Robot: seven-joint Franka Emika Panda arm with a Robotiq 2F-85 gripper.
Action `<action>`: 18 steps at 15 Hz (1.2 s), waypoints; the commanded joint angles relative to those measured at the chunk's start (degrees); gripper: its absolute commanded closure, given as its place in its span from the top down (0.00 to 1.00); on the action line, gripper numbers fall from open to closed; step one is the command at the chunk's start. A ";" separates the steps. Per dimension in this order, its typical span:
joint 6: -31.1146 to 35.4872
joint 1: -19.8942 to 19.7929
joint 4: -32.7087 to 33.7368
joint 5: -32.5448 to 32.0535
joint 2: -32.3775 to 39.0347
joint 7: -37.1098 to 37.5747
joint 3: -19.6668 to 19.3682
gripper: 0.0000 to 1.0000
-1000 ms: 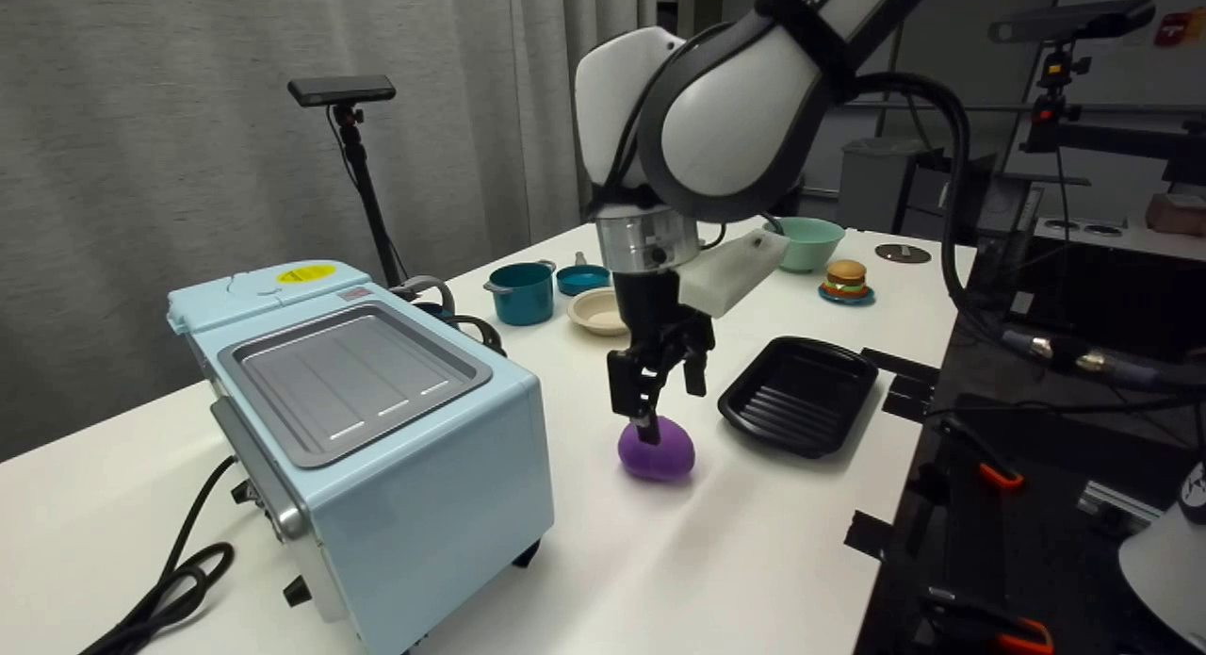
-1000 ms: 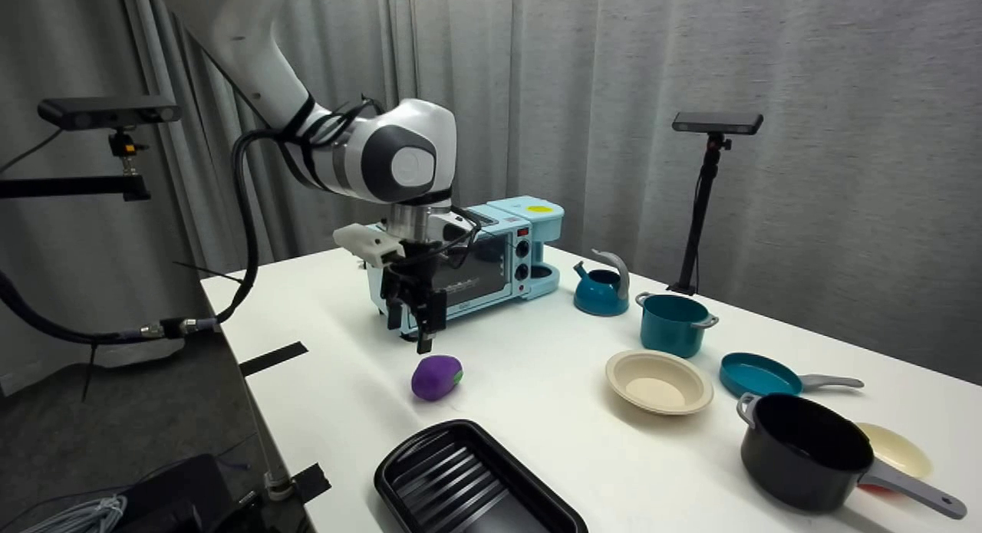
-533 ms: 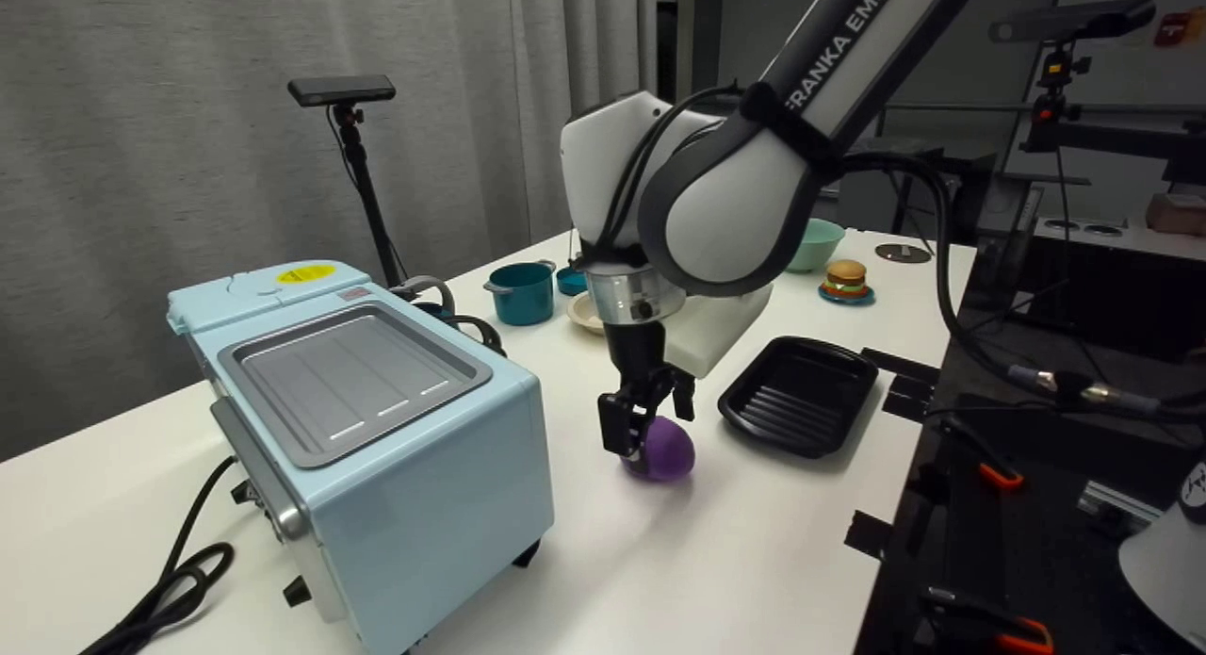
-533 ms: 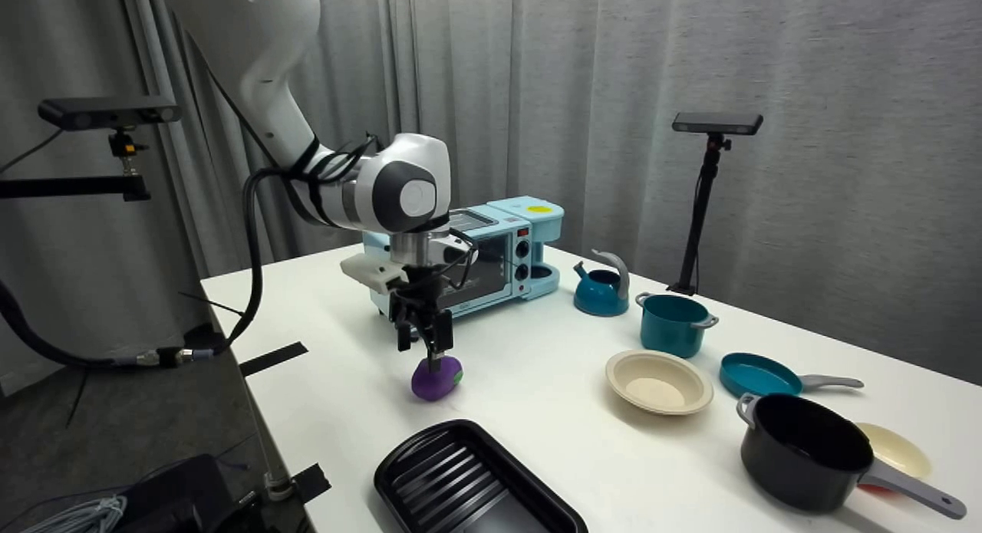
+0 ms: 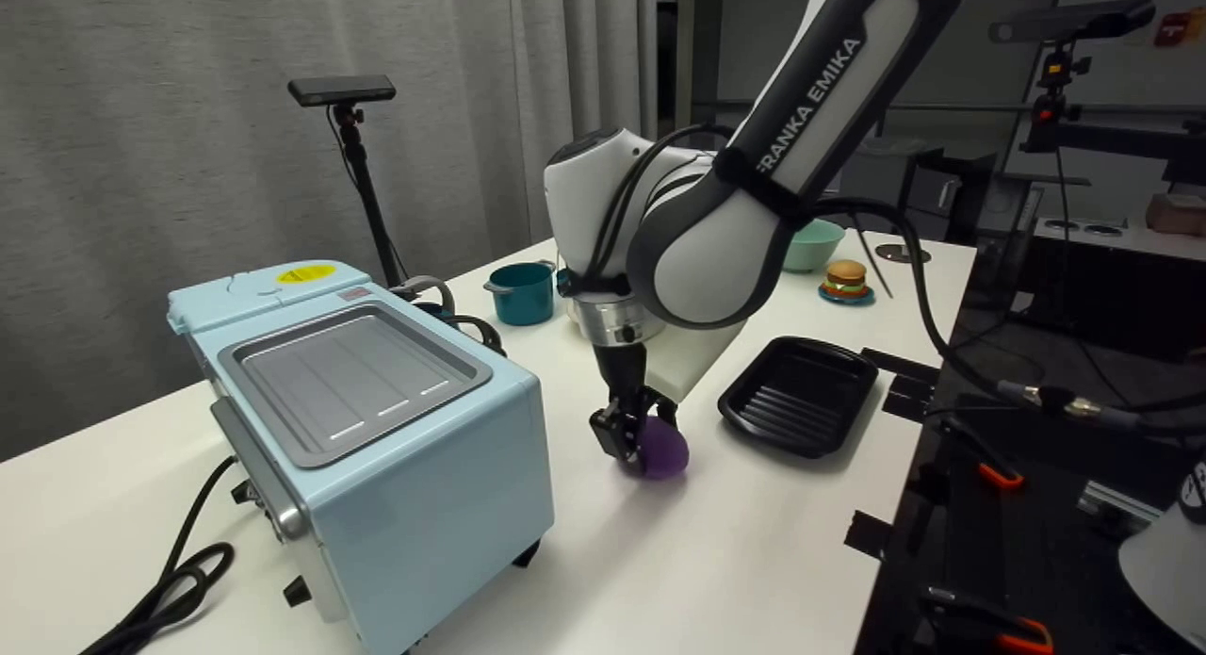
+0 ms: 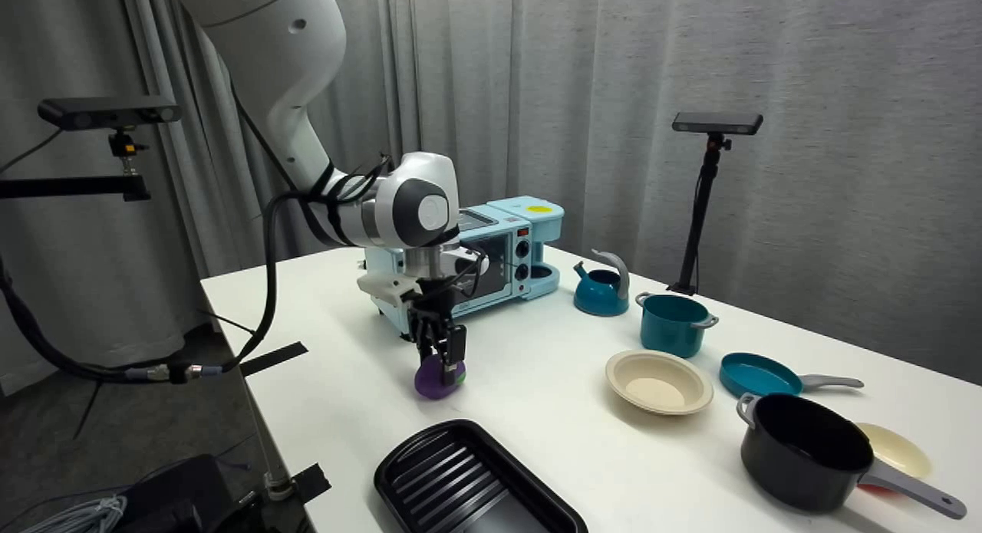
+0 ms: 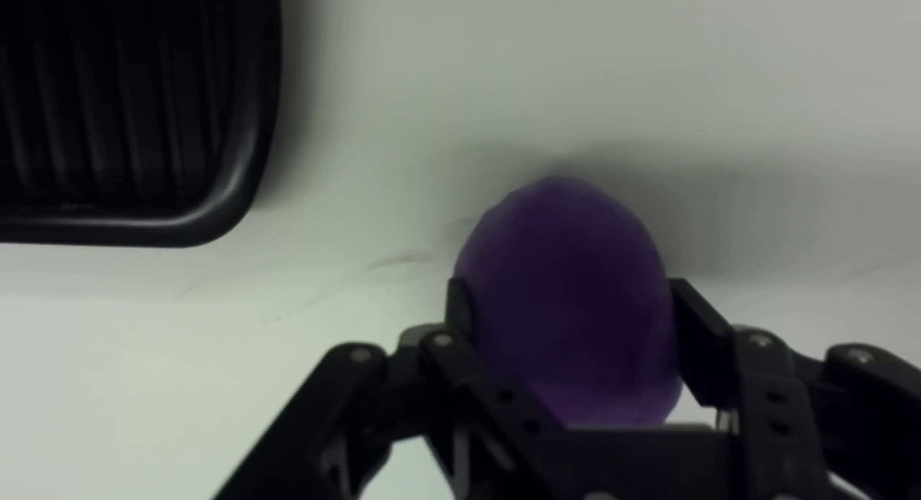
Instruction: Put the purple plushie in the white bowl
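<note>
The purple plushie (image 5: 667, 451) is on the table or just above it; I cannot tell which. It also shows in an exterior view (image 6: 430, 381), with a bit of green on one side, and in the wrist view (image 7: 568, 234). My gripper (image 7: 572, 298) points down, with one finger on each side of the plushie, and it is still closing on it. The gripper also shows in both exterior views (image 5: 644, 436) (image 6: 440, 361), partly covering the plushie. The white bowl (image 6: 656, 393) is cream-coloured and shallow, further along the table; the arm mostly hides it in an exterior view (image 5: 574, 318).
A black ridged tray (image 5: 799, 396) stands close beside the plushie. A light blue toaster oven (image 5: 433, 457) is on the other side. A teal pot (image 6: 673, 332), teal pan (image 6: 756, 376) and black pot (image 6: 798, 460) stand around the bowl. A teal kettle (image 6: 601, 294) is farther back.
My gripper has come down from above the plushie until its fingers are around it, and is closing on it. The plushie has shifted slightly.
</note>
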 commanded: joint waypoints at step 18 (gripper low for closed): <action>-3.48 -3.16 28.57 0.57 5.73 3.47 -8.60 0.05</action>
